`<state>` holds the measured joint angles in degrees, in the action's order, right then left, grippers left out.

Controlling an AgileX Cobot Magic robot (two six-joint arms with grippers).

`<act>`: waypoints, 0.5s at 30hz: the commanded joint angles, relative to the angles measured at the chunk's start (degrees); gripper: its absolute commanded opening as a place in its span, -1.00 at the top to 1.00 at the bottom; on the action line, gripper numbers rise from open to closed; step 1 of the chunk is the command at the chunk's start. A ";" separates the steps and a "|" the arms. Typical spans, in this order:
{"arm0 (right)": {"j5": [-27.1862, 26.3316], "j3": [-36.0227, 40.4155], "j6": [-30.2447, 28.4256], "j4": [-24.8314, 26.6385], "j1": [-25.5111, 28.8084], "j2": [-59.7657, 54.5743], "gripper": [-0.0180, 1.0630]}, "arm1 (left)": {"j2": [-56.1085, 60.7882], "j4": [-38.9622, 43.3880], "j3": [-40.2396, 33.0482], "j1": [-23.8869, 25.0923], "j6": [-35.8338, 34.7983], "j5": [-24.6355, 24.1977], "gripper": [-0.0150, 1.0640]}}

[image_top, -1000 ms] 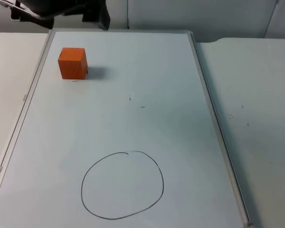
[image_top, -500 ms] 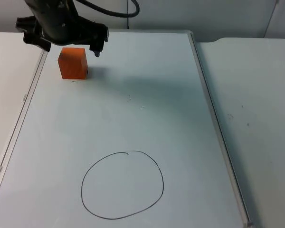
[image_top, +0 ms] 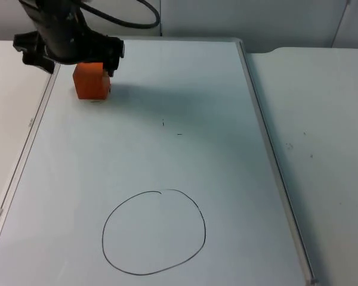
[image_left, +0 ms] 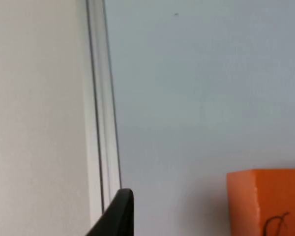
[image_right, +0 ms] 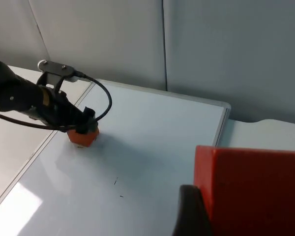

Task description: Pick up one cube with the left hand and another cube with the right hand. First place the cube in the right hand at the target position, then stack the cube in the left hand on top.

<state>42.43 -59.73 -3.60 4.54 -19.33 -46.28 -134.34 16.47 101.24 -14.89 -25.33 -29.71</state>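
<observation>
The orange cube [image_top: 90, 81] sits on the whiteboard [image_top: 167, 155], far from the drawn circle [image_top: 153, 232], near the board's far left corner. Your left gripper [image_top: 86, 62] hangs right over it; you cannot tell if its fingers are open. Your right gripper [image_right: 196, 216] is closed on a red cube [image_right: 250, 191], well away from the circle. Watch out: if the left gripper drops off-centre, a finger could knock the orange cube away.
</observation>
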 commanded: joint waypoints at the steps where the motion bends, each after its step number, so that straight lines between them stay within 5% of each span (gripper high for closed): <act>1: -1.36 0.22 -0.44 0.20 0.41 0.06 0.97 | -0.24 -1.37 0.16 -0.05 1.32 0.25 -0.98; 15: -1.59 0.22 -0.44 0.20 0.41 0.06 0.97 | -0.84 -3.17 0.16 -0.22 3.85 3.00 -0.96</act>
<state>42.15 -59.73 -3.60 4.58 -19.33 -46.28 -135.00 14.05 101.24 -14.75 -21.51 -27.58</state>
